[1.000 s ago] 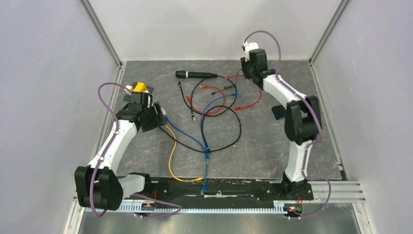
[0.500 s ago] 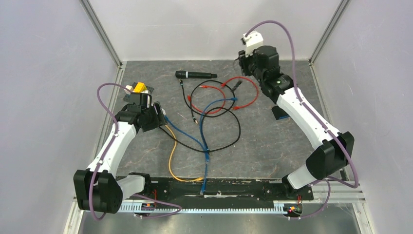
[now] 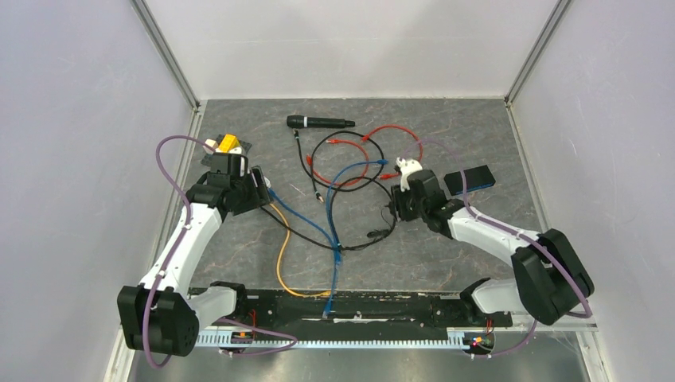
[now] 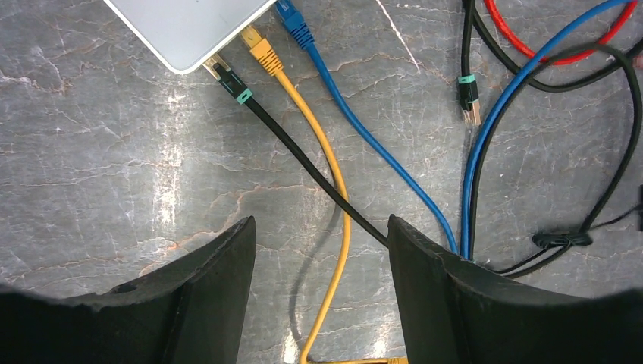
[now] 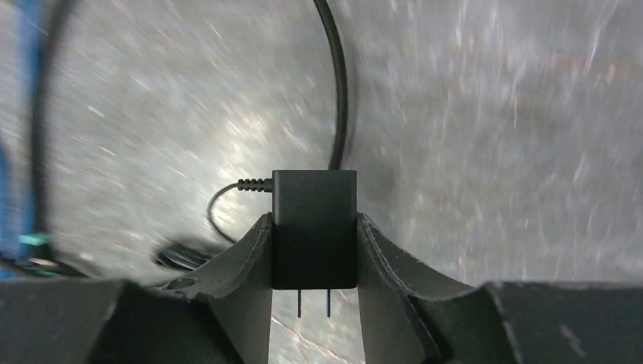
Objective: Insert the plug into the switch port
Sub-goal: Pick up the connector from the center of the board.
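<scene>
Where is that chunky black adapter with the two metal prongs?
In the right wrist view, the black adapter is clamped between the right gripper's fingers, prongs toward the camera, above the table beside a black cable.

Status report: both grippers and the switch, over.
Left gripper open over the cables beside the switch. Right gripper shut on black power adapter. Cable tangle lies between adapter and switch.

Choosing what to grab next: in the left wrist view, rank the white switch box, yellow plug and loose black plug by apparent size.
1. white switch box, largest, though cropped by the frame.
2. yellow plug and loose black plug look alike; no ranking.
</scene>
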Motion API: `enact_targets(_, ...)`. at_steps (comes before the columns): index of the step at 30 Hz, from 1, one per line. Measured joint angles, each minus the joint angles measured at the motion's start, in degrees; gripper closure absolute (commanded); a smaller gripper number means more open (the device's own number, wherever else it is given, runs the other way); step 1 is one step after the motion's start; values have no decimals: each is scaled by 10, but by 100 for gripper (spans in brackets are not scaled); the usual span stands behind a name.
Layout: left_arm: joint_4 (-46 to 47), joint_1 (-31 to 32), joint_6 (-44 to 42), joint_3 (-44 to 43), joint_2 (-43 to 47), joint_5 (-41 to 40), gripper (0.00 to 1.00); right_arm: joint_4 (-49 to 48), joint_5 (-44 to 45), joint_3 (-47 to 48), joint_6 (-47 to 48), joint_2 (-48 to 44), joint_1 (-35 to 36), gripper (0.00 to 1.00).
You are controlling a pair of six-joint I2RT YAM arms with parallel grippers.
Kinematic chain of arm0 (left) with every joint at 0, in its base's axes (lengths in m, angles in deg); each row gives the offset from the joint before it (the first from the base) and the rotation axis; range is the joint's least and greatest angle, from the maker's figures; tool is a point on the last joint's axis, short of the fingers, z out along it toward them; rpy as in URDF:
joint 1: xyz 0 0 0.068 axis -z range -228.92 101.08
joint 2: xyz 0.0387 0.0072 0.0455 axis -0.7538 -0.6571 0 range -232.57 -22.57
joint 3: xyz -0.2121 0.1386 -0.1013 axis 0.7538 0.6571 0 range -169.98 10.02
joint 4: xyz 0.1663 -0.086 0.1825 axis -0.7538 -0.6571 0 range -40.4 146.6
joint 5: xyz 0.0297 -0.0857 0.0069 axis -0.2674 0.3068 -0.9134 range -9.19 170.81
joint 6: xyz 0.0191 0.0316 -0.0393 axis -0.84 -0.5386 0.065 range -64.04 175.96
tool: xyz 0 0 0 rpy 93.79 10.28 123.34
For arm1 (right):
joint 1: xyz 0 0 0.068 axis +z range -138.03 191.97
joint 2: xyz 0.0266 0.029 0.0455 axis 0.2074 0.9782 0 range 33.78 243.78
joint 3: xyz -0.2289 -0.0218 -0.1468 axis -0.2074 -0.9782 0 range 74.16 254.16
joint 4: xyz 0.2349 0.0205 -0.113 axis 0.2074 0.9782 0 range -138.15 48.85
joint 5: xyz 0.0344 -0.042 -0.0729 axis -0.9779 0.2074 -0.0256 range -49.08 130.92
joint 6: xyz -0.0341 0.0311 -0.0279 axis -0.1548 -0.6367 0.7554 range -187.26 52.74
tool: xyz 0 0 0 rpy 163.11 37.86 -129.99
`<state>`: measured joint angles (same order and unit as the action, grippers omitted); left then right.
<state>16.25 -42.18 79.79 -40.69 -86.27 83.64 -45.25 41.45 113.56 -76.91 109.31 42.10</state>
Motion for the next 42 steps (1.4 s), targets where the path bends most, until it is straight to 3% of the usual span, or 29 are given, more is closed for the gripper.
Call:
enact_targets(4,-2,3,0,1,0,-5,30,32,45,-44,-11,17,0,67)
enact_targets(8,-3,4,0,1,2,-13,30,59,96,-47,-15,9,0,49)
enact_targets(12,-3,4,0,1,3,-13,30,87,121,-45,-1,-9,0,46)
enact_targets(16,-2,5,0,2,3,-10,30,104,115,-33,37,-31,4,46)
enact_targets(20,-2,6,0,5,3,-8,31,85,50,-29,82,-60,20,54)
enact_targets(25,-2,8,0,5,3,-7,31,-17,-71,-62,132,-76,57,61)
enact_targets(30,-1,9,0,5,3,-4,31,-108,-137,-108,181,-49,111,64)
enact_targets(42,0,14,0,5,4,4,31,-187,-109,-107,277,87,230,68)
